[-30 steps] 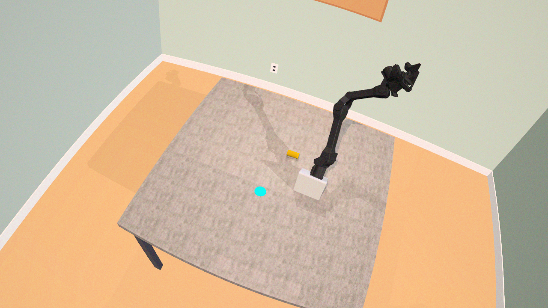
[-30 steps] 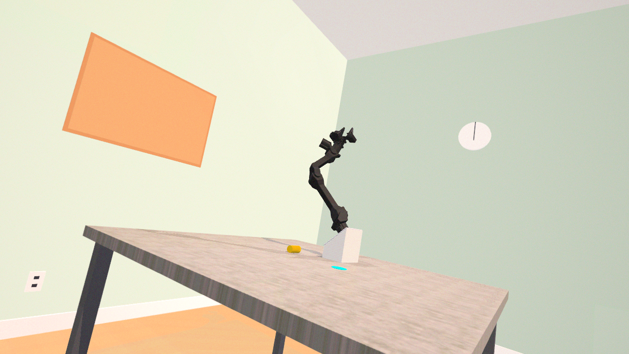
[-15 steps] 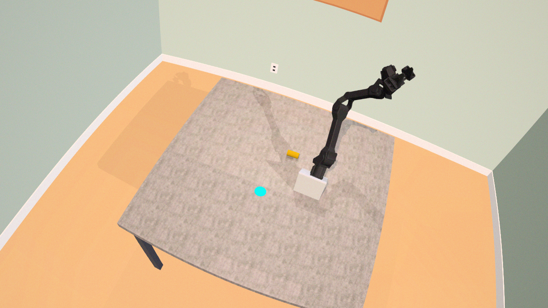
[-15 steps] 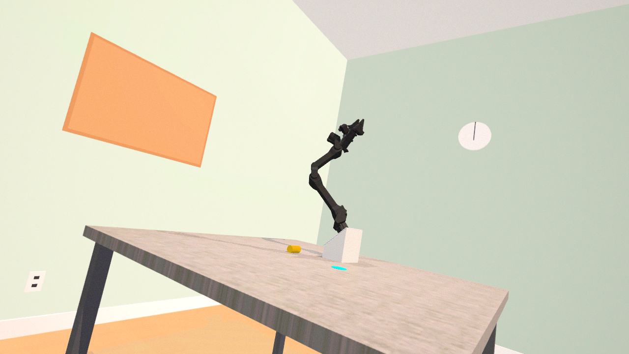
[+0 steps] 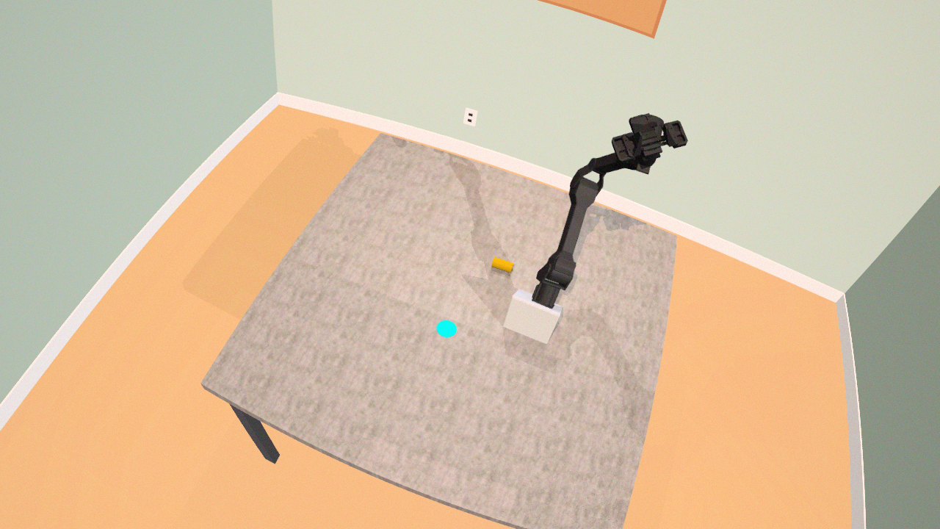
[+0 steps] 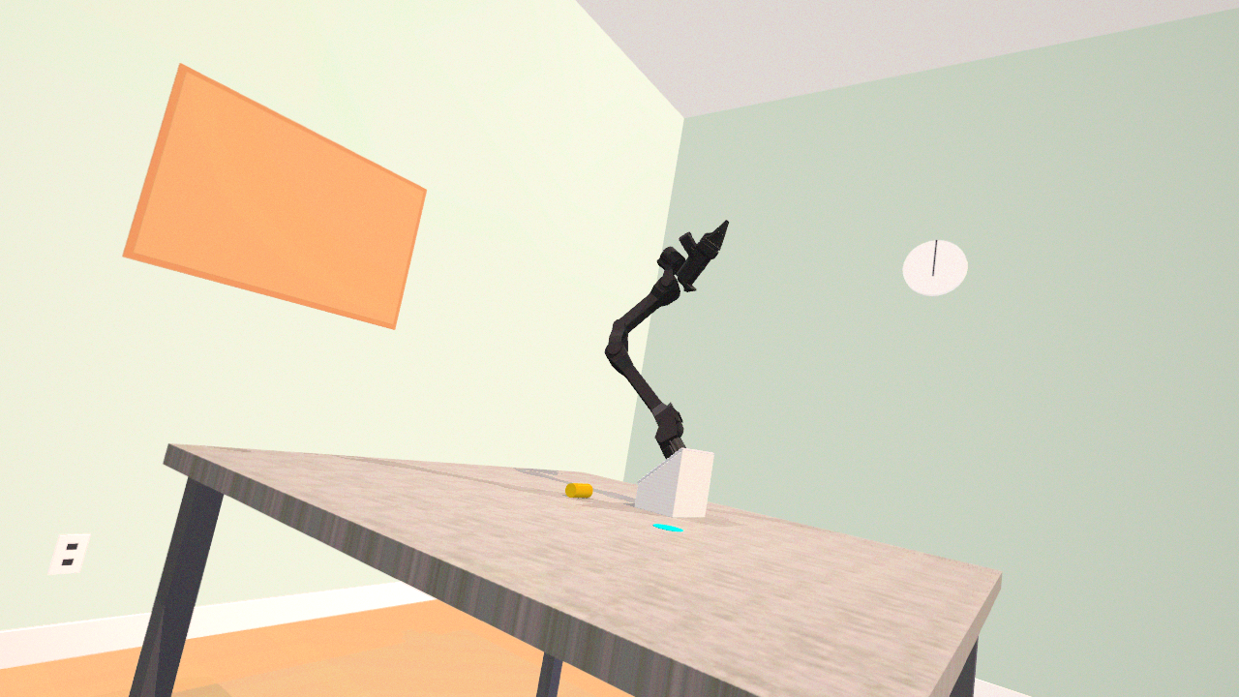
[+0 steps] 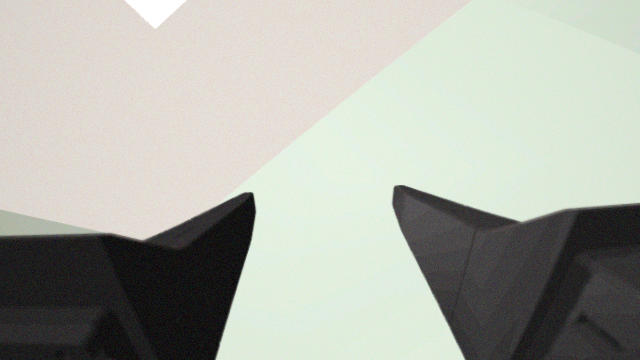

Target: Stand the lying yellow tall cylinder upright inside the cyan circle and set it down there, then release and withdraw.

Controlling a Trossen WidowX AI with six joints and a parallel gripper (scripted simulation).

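Yellow tall cylinder (image 5: 502, 264) lies on its side on grey-brown table (image 5: 368, 408), just beside white base block (image 5: 526, 322), apart from it. Cyan circle (image 5: 446, 328) flat on table, nearer front, well apart from cylinder, nothing standing in it. Black arm (image 5: 570, 223) rises from block, bent high above table. Gripper (image 7: 324, 197) points upward at wall and ceiling; fingers stand partly open, wide gap between, nothing held.

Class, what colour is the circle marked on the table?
Cyan: the circle shows best in the top view, near the arm's white base.
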